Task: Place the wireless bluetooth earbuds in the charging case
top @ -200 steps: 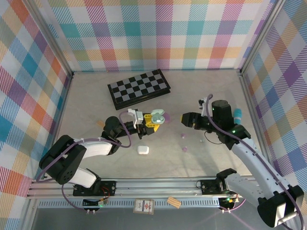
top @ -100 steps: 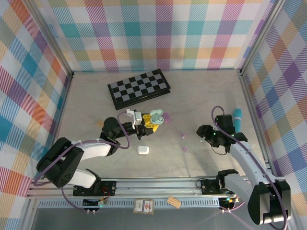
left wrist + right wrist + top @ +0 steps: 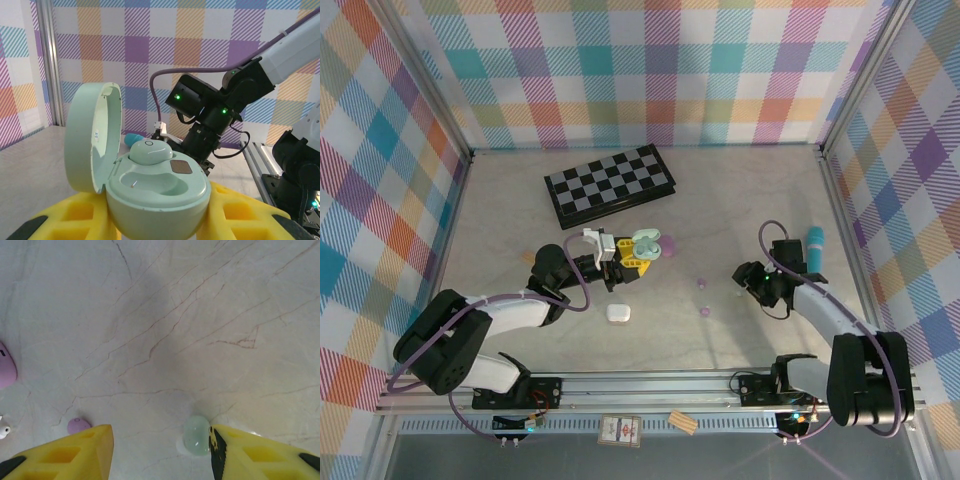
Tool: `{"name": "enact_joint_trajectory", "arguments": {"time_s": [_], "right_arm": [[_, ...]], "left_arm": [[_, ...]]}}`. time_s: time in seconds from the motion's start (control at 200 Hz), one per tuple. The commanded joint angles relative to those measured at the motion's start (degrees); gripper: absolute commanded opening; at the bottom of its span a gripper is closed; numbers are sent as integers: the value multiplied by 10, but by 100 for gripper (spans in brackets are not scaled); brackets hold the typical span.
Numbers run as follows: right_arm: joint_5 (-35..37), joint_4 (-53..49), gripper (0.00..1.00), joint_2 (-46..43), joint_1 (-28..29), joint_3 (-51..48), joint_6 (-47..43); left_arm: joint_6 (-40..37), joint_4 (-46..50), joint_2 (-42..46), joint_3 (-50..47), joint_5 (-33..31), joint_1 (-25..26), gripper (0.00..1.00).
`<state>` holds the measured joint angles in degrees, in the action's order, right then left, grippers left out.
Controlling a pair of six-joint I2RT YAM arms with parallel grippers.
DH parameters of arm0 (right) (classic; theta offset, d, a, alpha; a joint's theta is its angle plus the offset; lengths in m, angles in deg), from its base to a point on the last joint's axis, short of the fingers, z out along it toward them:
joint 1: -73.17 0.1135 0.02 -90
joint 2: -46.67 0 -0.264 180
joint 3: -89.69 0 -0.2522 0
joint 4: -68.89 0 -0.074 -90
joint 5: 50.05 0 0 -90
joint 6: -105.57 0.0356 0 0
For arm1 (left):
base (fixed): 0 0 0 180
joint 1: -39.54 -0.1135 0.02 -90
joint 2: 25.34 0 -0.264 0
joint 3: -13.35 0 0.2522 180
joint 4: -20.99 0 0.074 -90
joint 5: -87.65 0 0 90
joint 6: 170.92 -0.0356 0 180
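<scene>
My left pincer (image 3: pixel 624 257) is clamped on the mint-green charging case (image 3: pixel 159 192). The case sits between its yellow fingers (image 3: pixel 75 215) near the middle of the counter (image 3: pixel 720 190), a little left of centre. The lid (image 3: pixel 92 137) stands swung open. From the left wrist camera I see one mint-green earbud (image 3: pixel 150 150) seated in the far well, while the well nearer the camera is bare. Just right of that case lies a lilac case (image 3: pixel 669 243), and a closed white case (image 3: pixel 617 312) lies nearer to me, apart from both. My right pincer (image 3: pixel 160 440) is low over the counter on the right side, its jaws spread wide and gripping nothing. A second mint-green earbud (image 3: pixel 196 435) lies on the counter between the fingers, hard up against the one on the right of the wrist view; I cannot tell whether they touch. Outside the other finger lies a lilac earbud (image 3: pixel 78 425), and at the left edge of that view a white earbud (image 3: pixel 4 430) pokes in. From above I see two lilac earbuds (image 3: pixel 701 283) lying on the counter between the two pincers, well apart from any case. A folded chessboard (image 3: pixel 610 185) lies at the far side, and a teal cylinder (image 3: pixel 814 240) lies by the right wall.
</scene>
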<state>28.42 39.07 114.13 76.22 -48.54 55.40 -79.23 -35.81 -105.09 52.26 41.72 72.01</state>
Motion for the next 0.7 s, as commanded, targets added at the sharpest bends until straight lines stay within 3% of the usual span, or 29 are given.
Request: {"name": "enact_joint_trajectory", "arguments": {"time_s": [0.0, 0.32, 0.695], "right_arm": [[4, 27, 54, 12, -5, -6, -10], [-39, 61, 52, 54, -6, -16, -16], [-59, 48, 37, 34, -6, -24, -19]], "left_arm": [[-11, -12, 7, 6, 13, -3, 32], [-11, -13, 6, 4, 14, -2, 32], [-10, -15, 2, 3, 14, -1, 32]]}}
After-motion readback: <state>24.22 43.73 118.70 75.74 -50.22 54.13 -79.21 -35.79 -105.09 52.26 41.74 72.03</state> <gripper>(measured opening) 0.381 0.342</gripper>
